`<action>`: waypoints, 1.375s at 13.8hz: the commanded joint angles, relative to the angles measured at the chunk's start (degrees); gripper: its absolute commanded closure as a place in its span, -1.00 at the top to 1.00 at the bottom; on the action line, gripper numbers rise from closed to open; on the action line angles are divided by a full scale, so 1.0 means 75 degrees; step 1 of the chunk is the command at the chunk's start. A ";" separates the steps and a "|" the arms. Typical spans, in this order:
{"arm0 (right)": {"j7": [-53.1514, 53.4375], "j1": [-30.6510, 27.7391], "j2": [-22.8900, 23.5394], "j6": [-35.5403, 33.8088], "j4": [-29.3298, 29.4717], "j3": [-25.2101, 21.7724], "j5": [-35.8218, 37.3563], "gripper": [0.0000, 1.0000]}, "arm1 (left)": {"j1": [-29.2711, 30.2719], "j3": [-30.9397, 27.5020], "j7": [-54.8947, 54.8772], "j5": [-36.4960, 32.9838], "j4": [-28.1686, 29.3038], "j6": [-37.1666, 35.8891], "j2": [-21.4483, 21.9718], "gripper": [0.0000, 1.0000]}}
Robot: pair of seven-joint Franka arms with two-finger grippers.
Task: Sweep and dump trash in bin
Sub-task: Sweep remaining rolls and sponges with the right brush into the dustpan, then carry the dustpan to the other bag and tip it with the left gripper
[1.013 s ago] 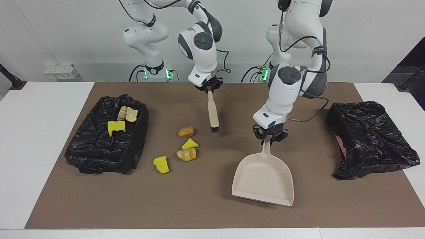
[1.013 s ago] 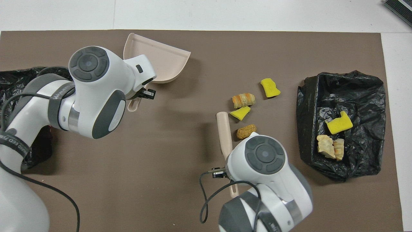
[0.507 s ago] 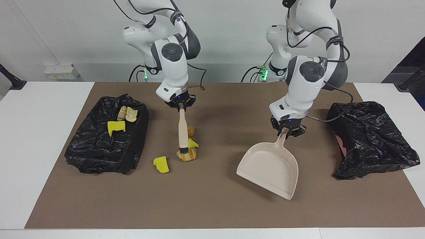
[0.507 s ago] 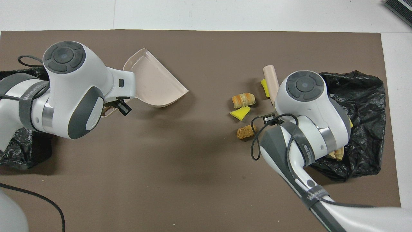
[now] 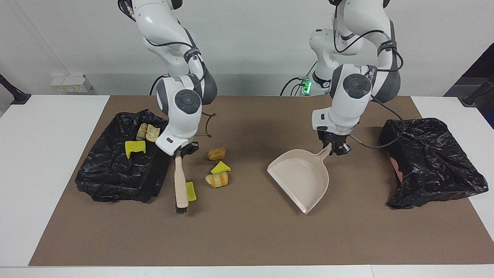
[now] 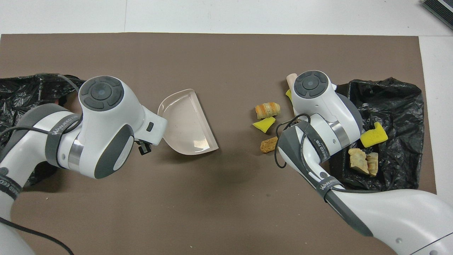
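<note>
Four trash pieces [image 5: 217, 166] loose on the mat [image 5: 247, 239], three in the bin [image 5: 115, 181] at the right arm's end. Right claw [image 5: 181, 151] clamped on brush [image 5: 180, 185] – bristles down beside a yellow chunk [image 5: 191, 191]. Left claw [image 5: 335, 147] clamped on dustpan [image 5: 301, 177] handle.

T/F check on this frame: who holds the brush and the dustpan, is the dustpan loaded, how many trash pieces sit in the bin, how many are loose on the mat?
1. The right hand holds the brush. True.
2. The left hand holds nothing. False: it is shut on the dustpan handle.
3. The dustpan is loaded with trash. False: it is empty.
4. Three pieces lie in the bin at the right arm's end. True.
5. Only one piece lies loose on the mat. False: four do, between brush and dustpan.
</note>
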State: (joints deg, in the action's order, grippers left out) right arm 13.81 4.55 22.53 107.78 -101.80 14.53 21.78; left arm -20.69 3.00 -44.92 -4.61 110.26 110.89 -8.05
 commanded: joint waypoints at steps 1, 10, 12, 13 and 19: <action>-0.0329 0.0293 -0.0016 -0.0016 -0.0195 0.0114 -0.0780 -1.00 | -0.0311 -0.0084 -0.0326 -0.0148 0.0742 0.0541 0.0300 -1.00; -0.0950 0.1196 0.0008 0.1086 -0.0384 0.0126 -0.4247 -1.00 | -0.1331 -0.0072 0.0528 -0.0077 0.1341 0.1772 0.0218 -1.00; -0.0857 0.1385 -0.0003 0.1075 -0.0197 0.0126 -0.4964 -1.00 | -0.1332 -0.0072 0.0528 -0.0066 0.1377 0.1925 0.0206 -1.00; -0.0856 0.1397 -0.0120 0.0935 -0.0161 0.0126 -0.5013 -1.00 | -0.1308 -0.0072 0.0517 -0.0008 0.1377 0.1995 0.0195 -1.00; -0.1020 0.0203 -0.1642 -0.1242 -0.0091 0.0067 -0.4932 -1.00 | -0.1005 -0.0072 0.0027 0.0424 0.1482 0.2415 0.0171 -1.00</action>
State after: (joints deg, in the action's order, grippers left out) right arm 8.49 9.32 14.64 103.12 -101.66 14.78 -14.09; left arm -29.16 2.78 -42.53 -4.06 119.08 124.86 -7.67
